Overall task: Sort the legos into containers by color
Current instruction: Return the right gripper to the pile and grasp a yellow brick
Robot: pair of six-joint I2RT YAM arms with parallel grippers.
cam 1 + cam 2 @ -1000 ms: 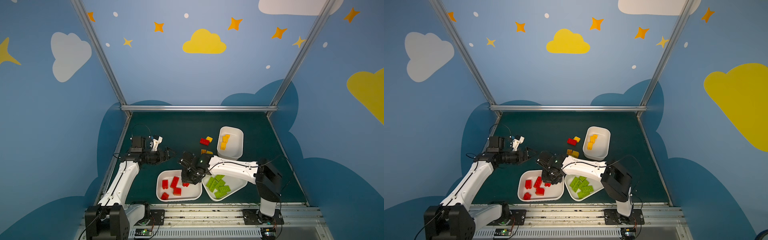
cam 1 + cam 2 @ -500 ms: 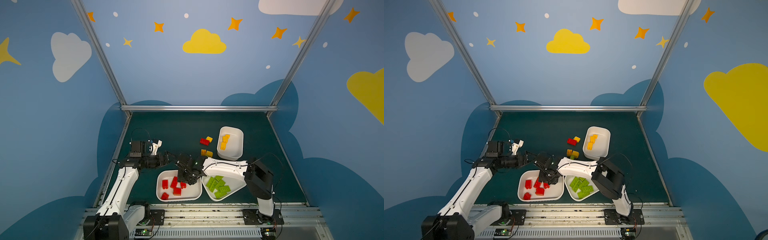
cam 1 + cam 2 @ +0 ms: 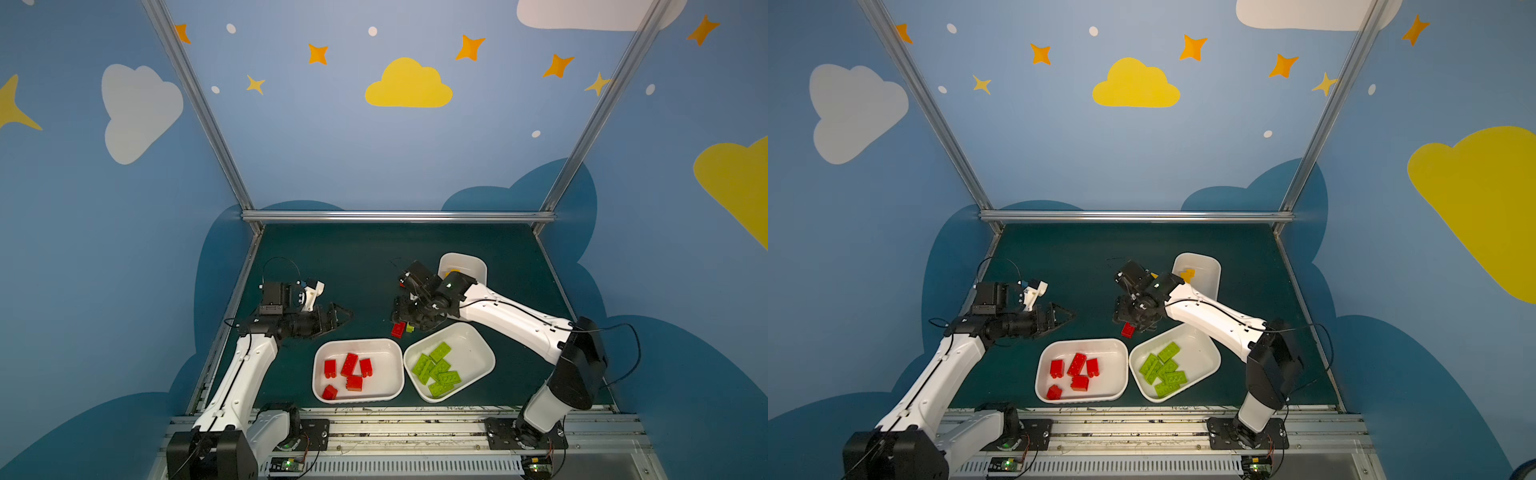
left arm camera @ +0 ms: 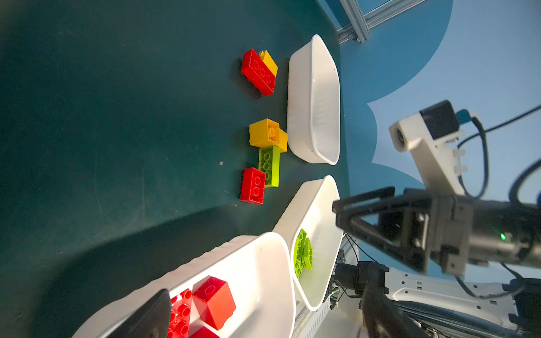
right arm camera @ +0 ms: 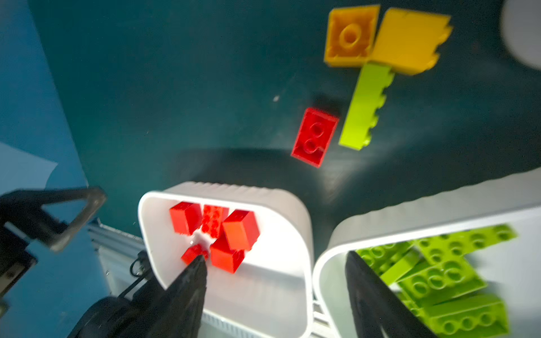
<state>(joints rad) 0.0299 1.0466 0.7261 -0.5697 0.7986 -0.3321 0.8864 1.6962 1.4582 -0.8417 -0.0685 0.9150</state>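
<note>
The right tool (image 5: 275,257) is held apart and empty near the loose red brick (image 5: 314,137), apparently for pickup; the left tool (image 3: 345,316) is held apart, clear of it.

The dark green tabletop (image 3: 353,257) bore a red-filled tray (image 3: 386,365), a lime-filled tray (image 3: 469,353), a far tray (image 3: 471,266), and loose legos: a short red brick (image 4: 253,185), a lime brick (image 4: 269,166), a yellow pair (image 4: 265,133), and a long red brick (image 4: 258,72) against another yellow brick (image 4: 269,61).

The left tray (image 3: 388,374) and right tray (image 3: 469,357) sit side by side at the tabletop (image 3: 353,257) front edge, the third tray (image 3: 471,266) behind the right one, loose bricks (image 4: 268,165) left of it.
</note>
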